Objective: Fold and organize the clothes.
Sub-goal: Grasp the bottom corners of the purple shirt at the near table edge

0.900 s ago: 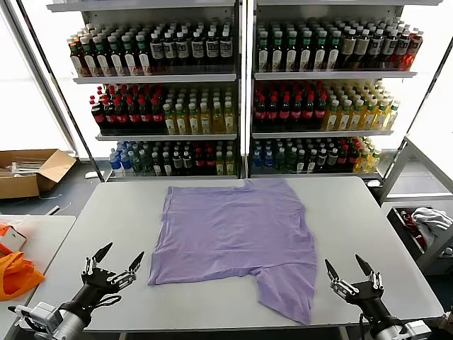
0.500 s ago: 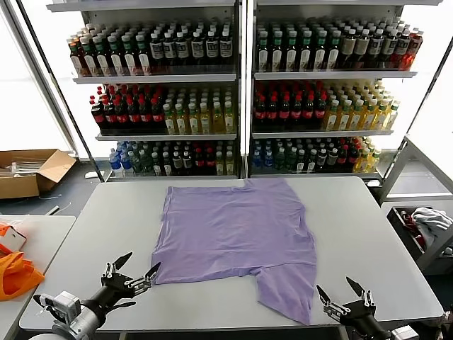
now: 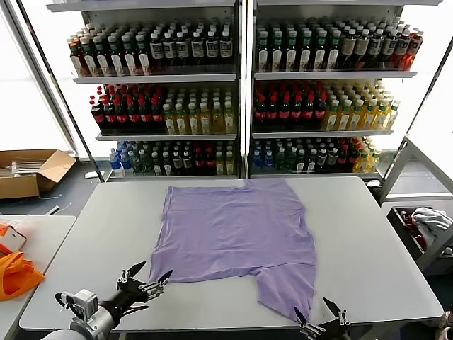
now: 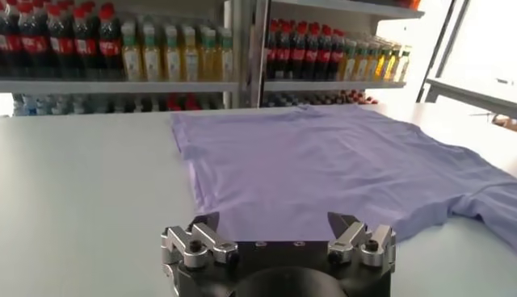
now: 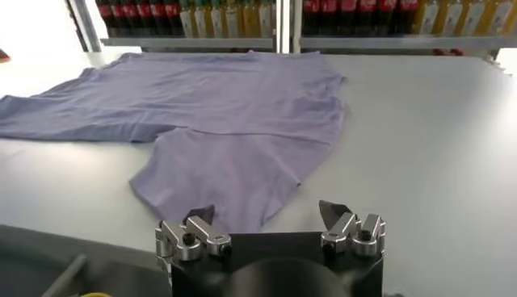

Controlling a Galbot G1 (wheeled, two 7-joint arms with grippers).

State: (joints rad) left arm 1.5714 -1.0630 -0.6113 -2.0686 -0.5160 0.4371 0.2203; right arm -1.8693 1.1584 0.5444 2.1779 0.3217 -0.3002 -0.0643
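Observation:
The lavender T-shirt lies spread flat on the grey table, one sleeve reaching toward the front edge. No graphic or label shows. My left gripper is open and empty at the shirt's front left corner, just short of the hem; the shirt fills the left wrist view ahead of the gripper. My right gripper is open and empty at the table's front edge, at the tip of the sleeve, which lies ahead of it in the right wrist view where the gripper points at the cloth.
Shelves of bottled drinks stand behind the table. An orange bag lies on a side table at the left. A cardboard box sits on the floor at the far left. A white-grey cloth bundle rests in a bin at the right.
Both grippers have moved inward and lower in the head view. The left one has come right to the shirt's front left corner. The right one has come left to the sleeve tip.

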